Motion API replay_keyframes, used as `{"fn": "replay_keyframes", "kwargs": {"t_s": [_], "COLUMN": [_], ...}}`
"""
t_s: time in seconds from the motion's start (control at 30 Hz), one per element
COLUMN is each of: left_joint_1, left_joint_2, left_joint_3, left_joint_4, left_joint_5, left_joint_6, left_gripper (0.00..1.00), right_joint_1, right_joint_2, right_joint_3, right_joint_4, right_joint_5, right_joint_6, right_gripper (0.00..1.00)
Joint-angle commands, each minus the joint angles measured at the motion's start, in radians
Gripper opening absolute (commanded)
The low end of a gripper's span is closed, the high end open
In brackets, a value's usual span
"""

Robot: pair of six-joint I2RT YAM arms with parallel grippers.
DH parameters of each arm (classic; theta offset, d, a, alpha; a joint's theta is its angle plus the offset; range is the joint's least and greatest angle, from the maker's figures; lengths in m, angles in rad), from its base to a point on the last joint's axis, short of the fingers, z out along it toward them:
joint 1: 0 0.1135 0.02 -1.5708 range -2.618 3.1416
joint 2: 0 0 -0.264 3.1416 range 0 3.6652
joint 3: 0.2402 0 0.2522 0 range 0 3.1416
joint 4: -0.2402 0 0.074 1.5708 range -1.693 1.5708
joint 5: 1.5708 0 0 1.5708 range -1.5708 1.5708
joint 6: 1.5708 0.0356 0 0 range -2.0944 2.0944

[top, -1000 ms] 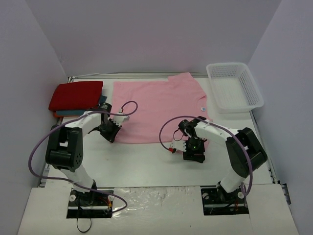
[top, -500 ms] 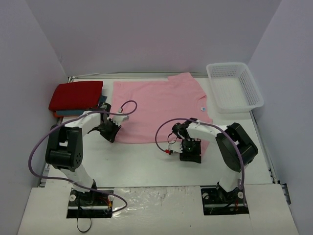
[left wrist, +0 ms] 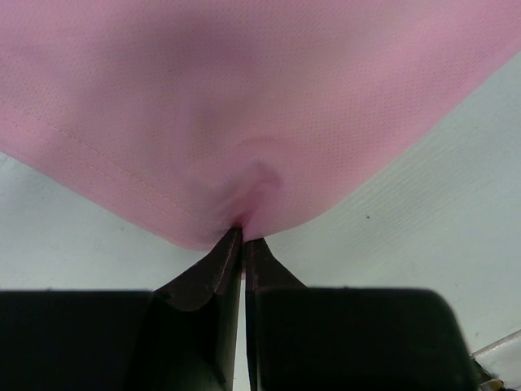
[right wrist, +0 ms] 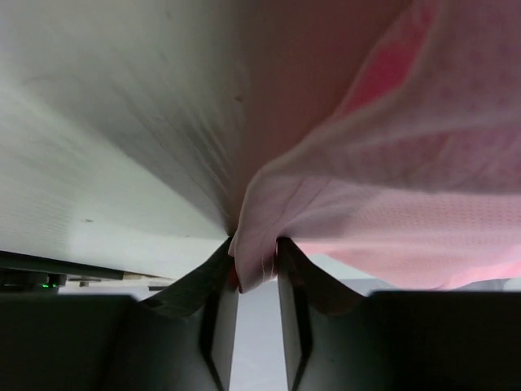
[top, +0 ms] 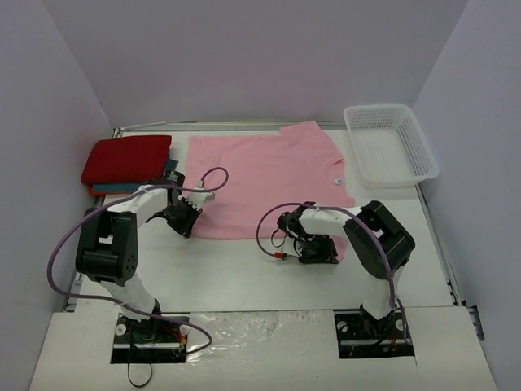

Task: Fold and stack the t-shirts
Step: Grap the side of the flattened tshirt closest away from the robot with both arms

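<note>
The light pink t-shirt [top: 264, 175] lies spread flat on the white table, collar end at the right. My left gripper [top: 181, 225] is shut on its near left corner; the left wrist view shows the pink cloth [left wrist: 269, 106] puckered at the closed fingertips [left wrist: 242, 232]. My right gripper [top: 303, 248] is closing on the near right edge of the pink shirt, and the right wrist view shows a fold of cloth [right wrist: 269, 236] between its fingers. The red folded t-shirt [top: 126, 157] lies on the teal-blue one [top: 114, 189] at the far left.
A white plastic mesh basket [top: 389, 143] stands at the far right corner. Purple cables loop over both arms. Grey walls close in the table on three sides.
My right gripper has slid left along the shirt's near edge and turned. My left gripper has not moved.
</note>
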Motion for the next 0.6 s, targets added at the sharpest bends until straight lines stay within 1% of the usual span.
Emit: {"fn": "replay_keyframes", "kwargs": {"t_s": [0.0, 0.1, 0.3, 0.33, 0.43, 0.47, 0.57], "left_joint_1": [0.006, 0.006, 0.006, 0.006, 0.006, 0.006, 0.004], "left_joint_2": [-0.027, -0.03, -0.041, -0.049, -0.075, -0.084, -0.139], "left_joint_3": [0.008, 0.005, 0.008, 0.009, 0.018, 0.02, 0.02], "left_joint_4": [-0.021, -0.017, -0.02, -0.022, -0.033, -0.034, -0.044], "left_joint_5": [0.025, 0.023, 0.025, 0.026, 0.026, 0.029, 0.034], "left_joint_6": [0.005, 0.007, 0.01, 0.01, 0.011, 0.014, 0.021], "left_gripper": [0.02, 0.02, 0.02, 0.02, 0.02, 0.02, 0.02], "right_joint_1": [0.007, 0.015, 0.02, 0.021, 0.021, 0.021, 0.02], "right_joint_2": [0.069, 0.064, -0.026, -0.057, -0.118, -0.132, -0.186], "right_joint_3": [-0.025, -0.013, 0.047, 0.052, 0.065, 0.066, 0.067], "right_joint_4": [0.112, 0.107, -0.018, -0.032, -0.079, -0.089, -0.131], "right_joint_5": [-0.072, -0.079, -0.15, -0.155, -0.158, -0.187, -0.181], "right_joint_6": [0.034, 0.046, 0.034, 0.035, 0.038, 0.046, 0.067], "right_gripper": [0.19, 0.17, 0.14, 0.12, 0.0, 0.0, 0.0]}}
